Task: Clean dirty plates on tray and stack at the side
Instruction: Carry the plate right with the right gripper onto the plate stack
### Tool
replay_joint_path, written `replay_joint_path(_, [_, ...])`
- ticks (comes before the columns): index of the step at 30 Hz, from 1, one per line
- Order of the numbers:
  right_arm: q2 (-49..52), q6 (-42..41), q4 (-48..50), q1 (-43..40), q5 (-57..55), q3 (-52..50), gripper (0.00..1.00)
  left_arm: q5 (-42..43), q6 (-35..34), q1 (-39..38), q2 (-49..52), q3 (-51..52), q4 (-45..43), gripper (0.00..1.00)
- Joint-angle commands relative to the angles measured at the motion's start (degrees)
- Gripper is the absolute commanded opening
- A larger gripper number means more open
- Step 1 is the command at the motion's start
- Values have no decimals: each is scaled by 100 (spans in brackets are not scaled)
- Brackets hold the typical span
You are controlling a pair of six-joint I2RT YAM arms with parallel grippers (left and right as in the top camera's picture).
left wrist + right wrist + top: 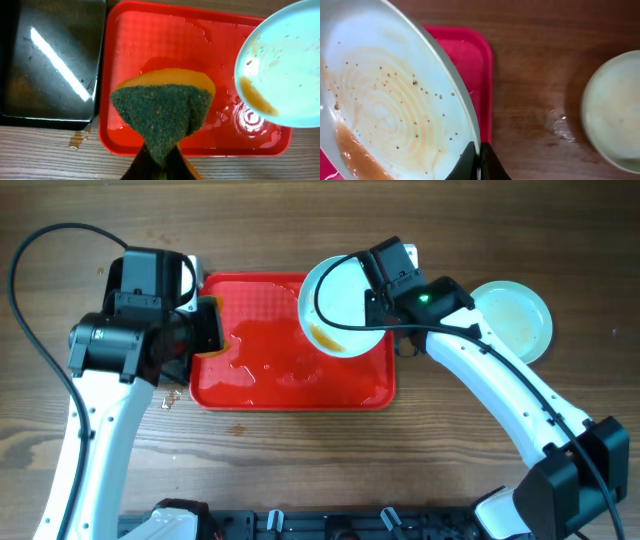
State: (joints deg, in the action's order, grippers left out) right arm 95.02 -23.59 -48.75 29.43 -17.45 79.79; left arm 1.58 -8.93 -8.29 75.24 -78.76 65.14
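Observation:
The red tray (pixel 280 380) lies at the table's middle, wet with clear liquid. My right gripper (pixel 372 298) is shut on the rim of a dirty pale-blue plate (pixel 335 305) and holds it tilted above the tray's right end. Brown sauce pools at its lower edge, and it shows in the right wrist view (pixel 390 105) and the left wrist view (pixel 285 65). My left gripper (pixel 162 162) is shut on a folded sponge (pixel 162 112), green scourer over orange, at the tray's left side (pixel 212 330). A second plate (pixel 515 320) lies on the table to the right.
A black metal pan (pixel 50 60) sits left of the tray, mostly under my left arm in the overhead view. Small water drops (pixel 172 398) lie on the wood near the tray's front left corner.

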Motion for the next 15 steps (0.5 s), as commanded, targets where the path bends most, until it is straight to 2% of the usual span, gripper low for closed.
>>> replay_joint_path(1, [-74, 282, 179, -37, -861, -50, 4, 195, -28, -11, 352, -37, -50, 4])
replay_joint_path(9, [-74, 1049, 798, -37, -2197, -50, 4, 761, 101, -11, 1102, -33, -337, 4])
replay_joint_path(15, [-76, 2315, 1825, -35, -3097, -50, 4, 997, 122, -11, 1296, -33, -483, 4])
